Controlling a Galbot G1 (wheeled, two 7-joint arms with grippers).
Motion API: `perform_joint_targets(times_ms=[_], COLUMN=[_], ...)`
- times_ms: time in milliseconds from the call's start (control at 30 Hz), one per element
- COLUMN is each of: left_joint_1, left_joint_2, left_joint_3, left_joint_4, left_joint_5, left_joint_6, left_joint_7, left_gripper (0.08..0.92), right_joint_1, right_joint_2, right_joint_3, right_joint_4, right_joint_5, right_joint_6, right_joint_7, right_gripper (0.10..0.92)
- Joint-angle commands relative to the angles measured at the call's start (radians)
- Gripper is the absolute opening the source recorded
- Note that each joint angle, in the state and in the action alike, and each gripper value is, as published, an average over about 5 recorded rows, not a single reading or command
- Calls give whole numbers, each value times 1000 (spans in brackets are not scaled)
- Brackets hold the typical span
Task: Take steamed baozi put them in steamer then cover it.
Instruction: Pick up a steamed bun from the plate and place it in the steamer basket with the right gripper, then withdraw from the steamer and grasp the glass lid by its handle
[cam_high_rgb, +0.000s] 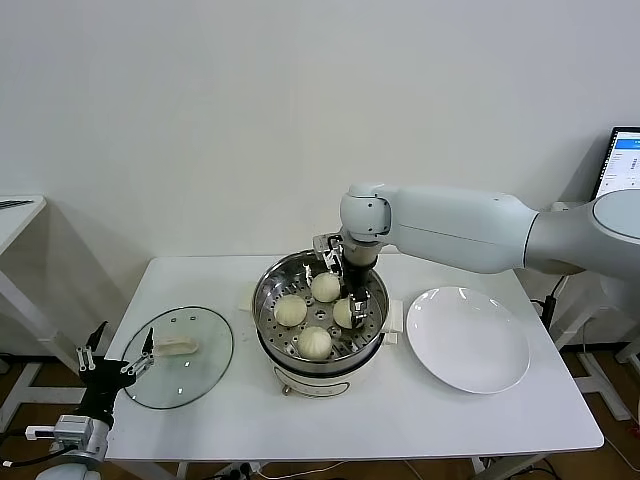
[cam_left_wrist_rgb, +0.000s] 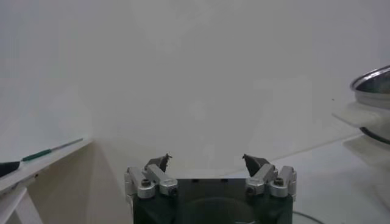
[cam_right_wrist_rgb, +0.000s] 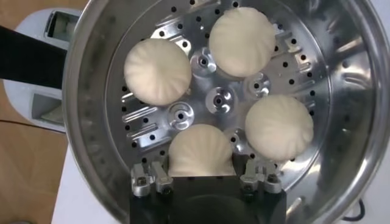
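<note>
The steamer (cam_high_rgb: 262, 318) stands mid-table, a shiny steel pot (cam_right_wrist_rgb: 344, 91) with a perforated tray on a cream base. Several steamed baozi lie on the tray: one at the left (cam_high_rgb: 290, 310), one at the back (cam_high_rgb: 325, 287), one at the front (cam_high_rgb: 315, 343). Another baozi (cam_right_wrist_rgb: 201, 149) rests on the tray between the fingers of my right gripper (cam_high_rgb: 350, 303) (cam_right_wrist_rgb: 202, 172), which reaches down into the pot and is open, with narrow gaps either side of the bun. My left gripper (cam_high_rgb: 116, 358) (cam_left_wrist_rgb: 210, 159) is open and holds nothing, held level well above the table top at the table's left edge.
A clear glass lid (cam_high_rgb: 180, 357) with a pale handle lies flat on the table left of the steamer. A bare white plate (cam_high_rgb: 467, 338) sits to its right. A monitor (cam_high_rgb: 622, 160) stands at the far right, and another table's edge (cam_high_rgb: 20, 205) at the far left.
</note>
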Motion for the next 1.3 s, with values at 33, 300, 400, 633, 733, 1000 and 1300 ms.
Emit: perform_joint_targets(times_ms=[33, 300, 400, 633, 733, 1000, 1300], left_joint_1=[2, 10, 13, 22, 19, 9, -5], left_joint_2=[-2, -1, -1, -2, -5, -6, 1], left_joint_3=[0, 5, 12, 26, 32, 44, 67], left_joint_4=[1, -11, -19, -43, -47, -48, -39], left_joint_5=[0, 3, 5, 6, 5, 6, 26], left_joint_6=[-2, -5, -3, 12, 26, 32, -27], left_joint_7=[0, -2, -5, -17, -39, -74, -77], left_gripper=[823, 823, 823, 823, 823, 823, 823], right_joint_1=[-16, 106, 146, 25, -121, -758, -1557], right_joint_2=[-6, -151, -237, -493, -592, -801, -634], right_joint_3=[31, 92, 129, 404, 594, 1203, 1903], right_joint_4=[-9, 53, 81, 159, 199, 408, 579], right_joint_5=[-12, 71, 109, 116, 143, 364, 400], right_joint_6=[1, 22, 29, 41, 84, 317, 511], right_joint_7=[4, -48, -66, -47, 52, 607, 1100], right_gripper=[773, 822, 823, 823, 823, 823, 823])
